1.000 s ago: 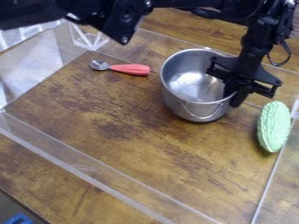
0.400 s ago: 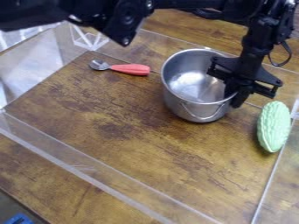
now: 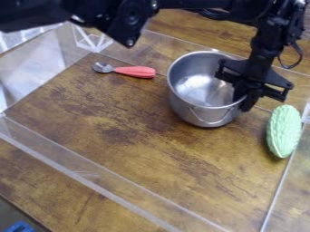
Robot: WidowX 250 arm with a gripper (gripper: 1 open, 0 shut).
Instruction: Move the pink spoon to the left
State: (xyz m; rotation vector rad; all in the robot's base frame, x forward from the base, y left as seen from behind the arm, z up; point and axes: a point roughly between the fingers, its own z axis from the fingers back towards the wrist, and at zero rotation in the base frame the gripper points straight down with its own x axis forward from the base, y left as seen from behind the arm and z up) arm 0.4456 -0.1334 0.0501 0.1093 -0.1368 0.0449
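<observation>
The pink spoon [image 3: 127,71] lies flat on the wooden table, left of the steel pot [image 3: 204,89], its silver bowl end pointing left. My gripper [image 3: 251,88] hangs at the pot's right rim, pointing straight down, far to the right of the spoon. Its black fingers look shut, with nothing visible between them.
A bumpy green vegetable [image 3: 285,130] lies to the right of the pot, close to the gripper. Clear plastic walls [image 3: 72,163] border the wooden table on the left, front and right. Dark arm parts [image 3: 115,18] hang over the back left.
</observation>
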